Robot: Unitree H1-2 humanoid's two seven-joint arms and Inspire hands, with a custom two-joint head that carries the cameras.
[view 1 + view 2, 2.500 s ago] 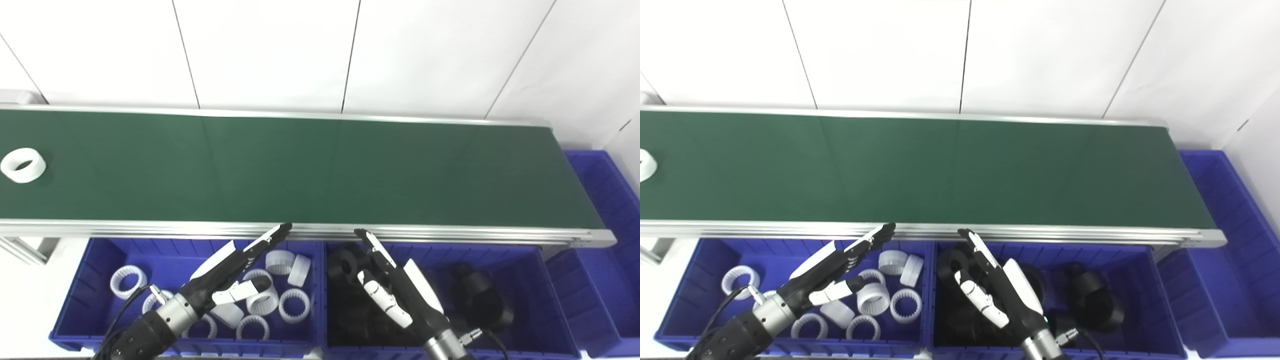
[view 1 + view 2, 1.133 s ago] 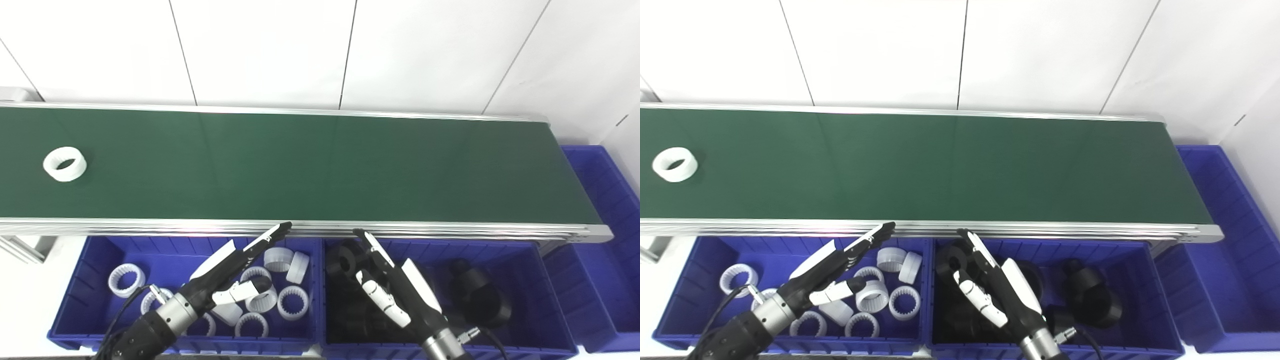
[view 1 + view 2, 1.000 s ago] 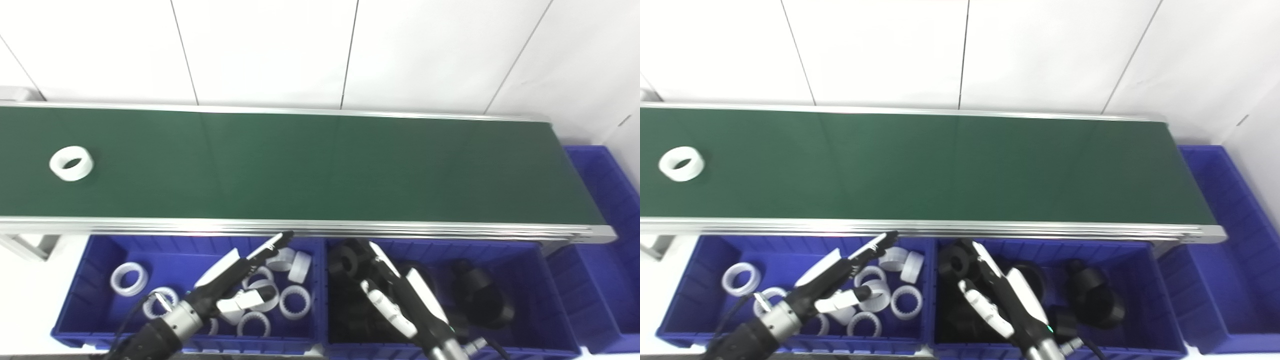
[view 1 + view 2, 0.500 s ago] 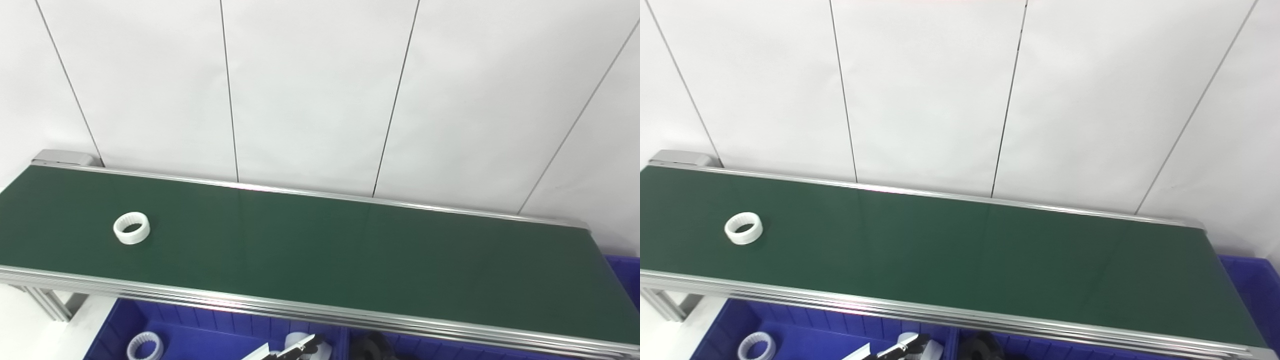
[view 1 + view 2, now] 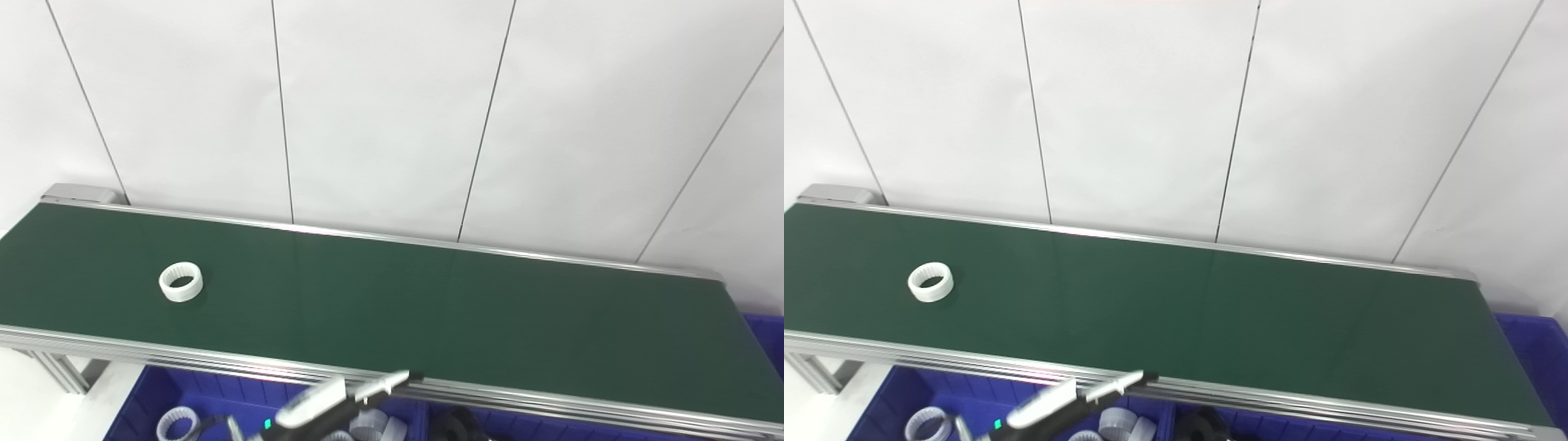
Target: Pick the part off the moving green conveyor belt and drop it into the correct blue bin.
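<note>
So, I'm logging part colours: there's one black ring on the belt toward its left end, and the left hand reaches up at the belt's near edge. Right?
Not quite: the ring is white, as the left eye view shows. It does lie toward the left end of the belt, and the left hand reaches up at the near edge.

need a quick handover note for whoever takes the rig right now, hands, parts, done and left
Left hand: low by the belt's near rail, fingers extended, holding nothing.
Right hand: out of view.
White ring: lying flat on the green conveyor belt, towards its left end, untouched.
Blue bin below the rail holds white rings; the neighbouring bin shows a black part.
Done: nothing yet for this ring.
Left: pick the ring off the belt and drop it, likely into the bin of white rings.
</note>
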